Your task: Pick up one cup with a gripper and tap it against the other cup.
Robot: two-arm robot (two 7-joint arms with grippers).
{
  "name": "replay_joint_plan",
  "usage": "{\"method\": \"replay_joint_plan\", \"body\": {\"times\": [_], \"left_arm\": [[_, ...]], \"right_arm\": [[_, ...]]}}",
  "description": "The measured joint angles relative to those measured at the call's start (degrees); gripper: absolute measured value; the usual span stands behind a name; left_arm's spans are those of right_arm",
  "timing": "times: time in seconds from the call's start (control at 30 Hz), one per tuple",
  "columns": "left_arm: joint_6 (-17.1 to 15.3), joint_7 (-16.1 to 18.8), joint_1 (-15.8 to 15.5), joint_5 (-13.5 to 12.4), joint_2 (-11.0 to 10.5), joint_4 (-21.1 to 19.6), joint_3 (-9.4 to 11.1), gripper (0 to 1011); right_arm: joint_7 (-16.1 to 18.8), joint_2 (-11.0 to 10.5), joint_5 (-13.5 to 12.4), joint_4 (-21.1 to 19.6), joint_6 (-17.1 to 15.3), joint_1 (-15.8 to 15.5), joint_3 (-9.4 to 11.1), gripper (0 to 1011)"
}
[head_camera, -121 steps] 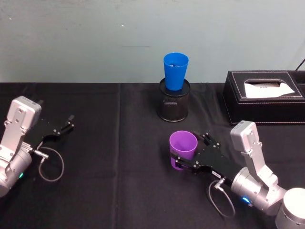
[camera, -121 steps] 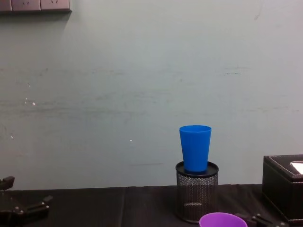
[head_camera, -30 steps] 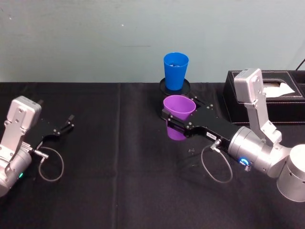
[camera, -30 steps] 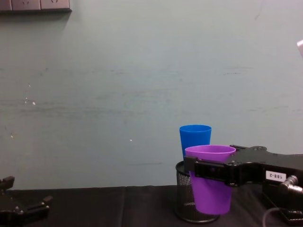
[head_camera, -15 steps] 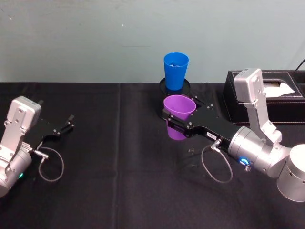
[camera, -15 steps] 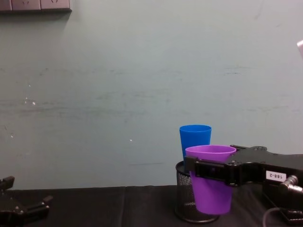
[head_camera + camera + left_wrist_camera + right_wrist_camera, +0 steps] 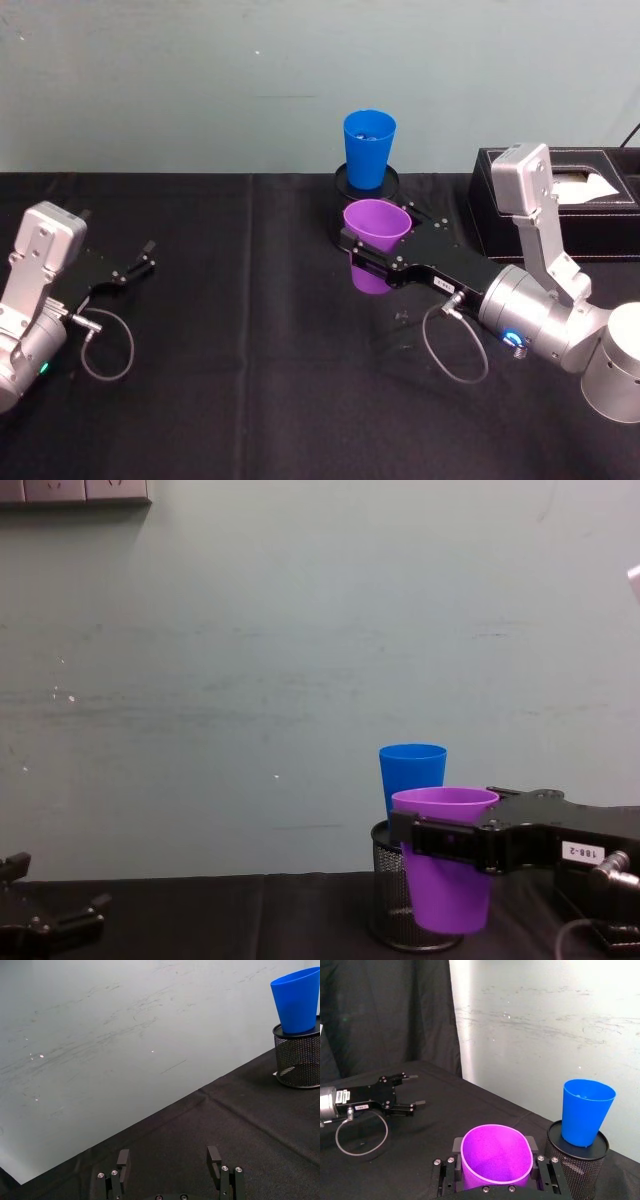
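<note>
Purple cup (image 7: 375,238): clamped in right gripper (image 7: 378,234), raised since 4 s ago, static for 1 s, just short of blue cup (image 7: 368,148) atop mesh holder (image 7: 385,892). Tap apparently pending. Left gripper (image 7: 140,262) parked, fingers spread.

- The table (image 7: 250,400) is draped in a black cloth and runs back to a pale wall. A faint crease in the cloth runs from front to back, left of the middle.
- A black wire-mesh pen holder (image 7: 388,905) stands upside down on the cloth near the back edge.
- A black tissue box (image 7: 605,225) sits at the back right, apart from the holder, with a white tissue in its top opening.
</note>
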State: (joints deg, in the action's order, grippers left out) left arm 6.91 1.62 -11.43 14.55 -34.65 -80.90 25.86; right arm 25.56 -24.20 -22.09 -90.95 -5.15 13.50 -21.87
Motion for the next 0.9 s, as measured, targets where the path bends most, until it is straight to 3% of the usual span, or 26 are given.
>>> {"method": "replay_joint_plan", "body": {"times": [0.9], "left_arm": [[0.0, 0.0, 0.0, 0.0, 0.0, 0.0, 0.0, 1000]], "right_arm": [[0.0, 0.0, 0.0, 0.0, 0.01, 0.0, 0.0, 732]]}}
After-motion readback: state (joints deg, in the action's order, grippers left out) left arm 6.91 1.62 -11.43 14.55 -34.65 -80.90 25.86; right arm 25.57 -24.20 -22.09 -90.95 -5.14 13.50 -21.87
